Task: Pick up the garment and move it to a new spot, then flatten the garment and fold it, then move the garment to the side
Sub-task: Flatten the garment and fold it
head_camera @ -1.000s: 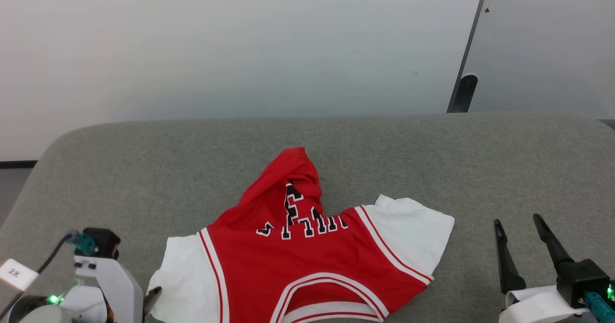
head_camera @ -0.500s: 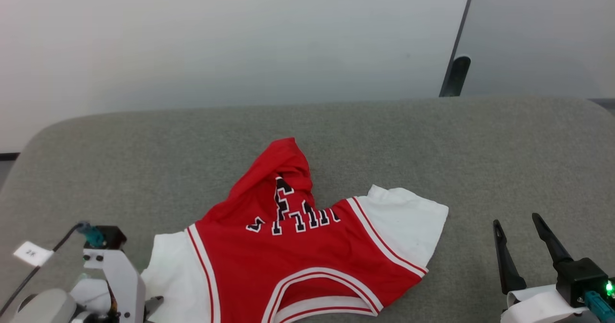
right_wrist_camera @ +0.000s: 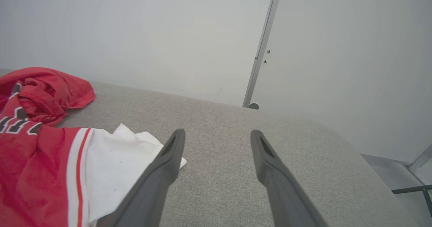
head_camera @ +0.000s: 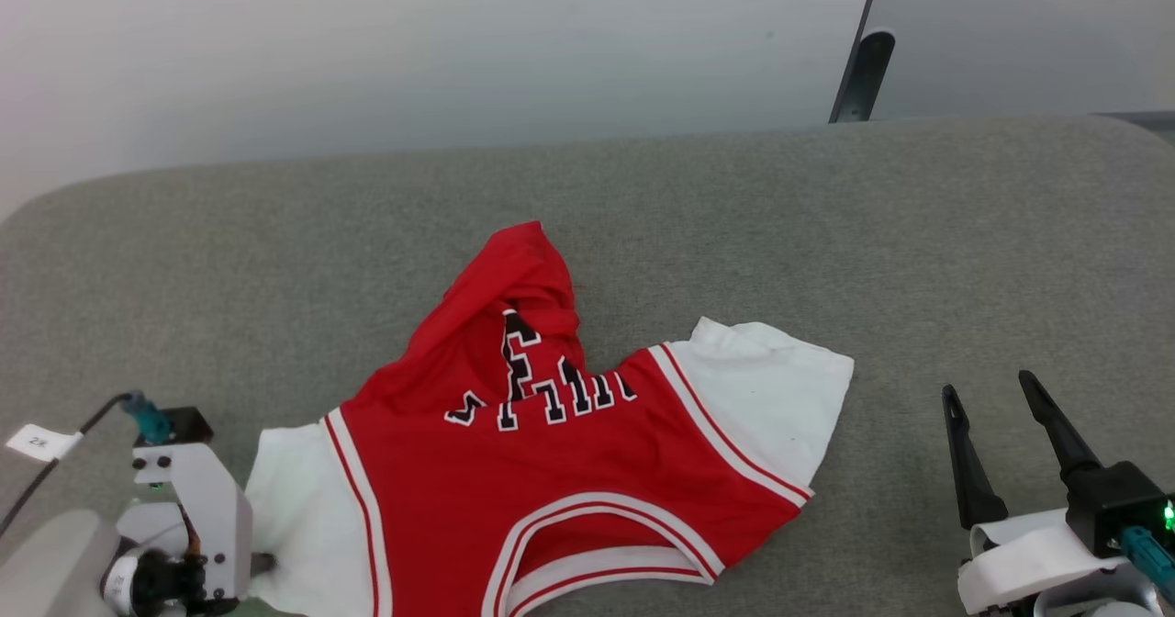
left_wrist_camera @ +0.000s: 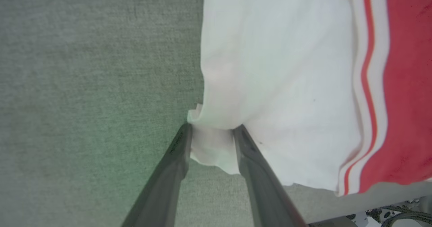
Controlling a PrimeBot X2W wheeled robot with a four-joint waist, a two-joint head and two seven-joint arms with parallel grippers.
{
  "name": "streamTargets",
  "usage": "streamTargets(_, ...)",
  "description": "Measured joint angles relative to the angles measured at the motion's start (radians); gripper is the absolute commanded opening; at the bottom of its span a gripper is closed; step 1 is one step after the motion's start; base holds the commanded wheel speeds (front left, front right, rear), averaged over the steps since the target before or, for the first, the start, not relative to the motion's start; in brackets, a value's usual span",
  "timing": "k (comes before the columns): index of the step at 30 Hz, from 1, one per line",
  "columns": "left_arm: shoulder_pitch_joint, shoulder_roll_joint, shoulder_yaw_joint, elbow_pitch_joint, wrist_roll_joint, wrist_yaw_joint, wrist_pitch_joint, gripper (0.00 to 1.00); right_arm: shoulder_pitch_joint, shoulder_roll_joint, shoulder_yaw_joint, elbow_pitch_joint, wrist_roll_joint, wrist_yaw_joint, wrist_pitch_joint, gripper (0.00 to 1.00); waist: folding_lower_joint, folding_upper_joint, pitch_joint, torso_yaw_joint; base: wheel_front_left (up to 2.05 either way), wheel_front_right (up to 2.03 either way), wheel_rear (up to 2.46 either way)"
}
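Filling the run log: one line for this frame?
stage: grasp | left claw: fingers around white sleeve edge of red sports jersey | right claw: open, clear of jersey | surface: grey fabric cushion

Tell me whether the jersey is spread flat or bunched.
Partly bunched: the jersey has both white sleeves out, but its far red end is crumpled over the lettering.

head downward, wrists close, sharing garment [head_camera: 551, 452]

You can't read the garment's [head_camera: 551, 452] crumpled lettering. Its near hem runs off the head view's bottom edge. The left gripper's [left_wrist_camera: 212, 132] fingertips sit buried in sleeve cloth.
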State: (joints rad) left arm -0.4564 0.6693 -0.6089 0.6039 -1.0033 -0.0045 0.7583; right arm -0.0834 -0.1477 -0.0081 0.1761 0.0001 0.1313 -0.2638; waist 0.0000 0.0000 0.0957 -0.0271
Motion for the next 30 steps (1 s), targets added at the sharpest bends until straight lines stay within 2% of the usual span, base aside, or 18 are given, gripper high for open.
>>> streamTargets(5,-0.024,-0.022,0.004,0.029,-0.018,-0.004,0.016,0.0,-0.022,-0.022,0.032,0.01,0.024,0.0,0.029,1.0,0.0,0.0,0.009,0.018,0.0,0.0,0.0)
streamTargets(8,-0.041,-0.032,0.002,0.035,-0.014,0.001,0.016,0.0,-0.054,-0.051,0.069,0.011,0.067,0.0,0.093,1.0,0.0,0.0,0.01,0.034,0.0,0.0,0.0)
streamTargets(15,-0.08,-0.062,-0.016,0.03,0.007,0.007,0.011,0.0,-0.158,-0.164,0.198,0.042,0.244,0.0,0.421,1.0,-0.0001,0.0,0.014,0.08,0.0,0.0,0.0)
streamTargets(16,-0.08,-0.062,-0.016,0.03,0.007,0.007,0.011,0.0,-0.158,-0.164,0.198,0.042,0.244,0.0,0.421,1.0,-0.0001,0.0,0.014,0.08,0.0,0.0,0.0)
streamTargets(19,-0.101,-0.083,-0.028,0.03,0.014,0.004,0.007,0.0,-0.232,-0.23,0.249,0.072,0.32,0.0,0.591,1.0,0.0,0.0,0.021,0.109,0.0,0.0,0.0)
streamTargets(20,-0.101,-0.083,-0.028,0.03,0.014,0.004,0.007,0.0,-0.232,-0.23,0.249,0.072,0.32,0.0,0.591,1.0,0.0,0.0,0.021,0.109,0.0,0.0,0.0)
streamTargets(25,-0.124,-0.114,-0.038,0.037,0.02,-0.004,0.002,0.0,-0.295,-0.263,0.285,0.129,0.401,0.0,0.75,1.0,0.0,0.0,0.032,0.143,0.0,0.0,0.0)
streamTargets(30,-0.148,-0.137,-0.045,0.058,0.024,-0.021,-0.015,0.0,-0.332,-0.282,0.307,0.164,0.438,0.0,0.84,1.0,0.0,0.0,0.051,0.169,0.0,0.0,0.0)
